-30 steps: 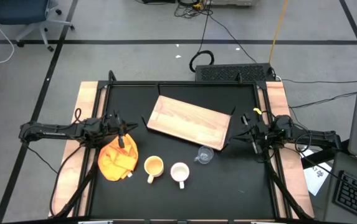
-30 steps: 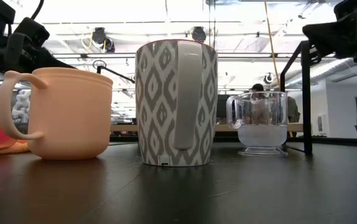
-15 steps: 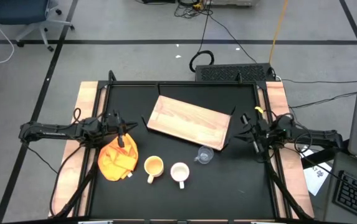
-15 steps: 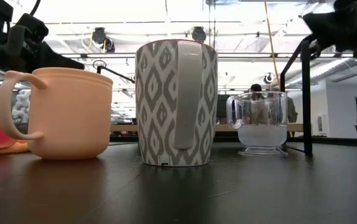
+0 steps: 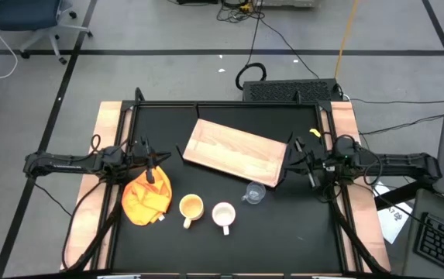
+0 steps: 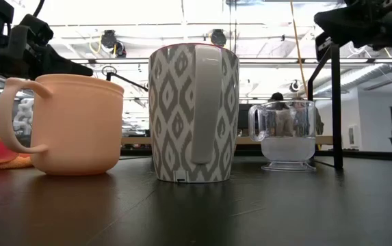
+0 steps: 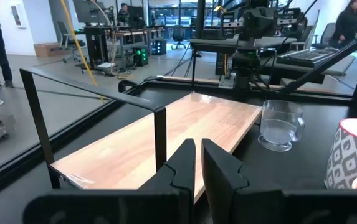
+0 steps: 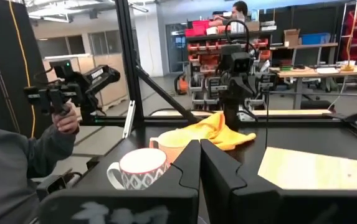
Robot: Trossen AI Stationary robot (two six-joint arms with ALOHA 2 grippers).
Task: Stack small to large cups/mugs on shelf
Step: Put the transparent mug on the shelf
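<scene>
Light-wood shelf [image 5: 235, 151] bare; right gripper [image 5: 302, 160], shut and empty, nears the table's right edge, likely bound for clear glass cup [image 5: 254, 193], jaws needing opening.

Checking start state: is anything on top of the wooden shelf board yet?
Nothing rests on the shelf; its top is bare wood. The glass cup, yellow-orange mug and white mug stand on the black table. What lies beneath the board is hidden.
</scene>
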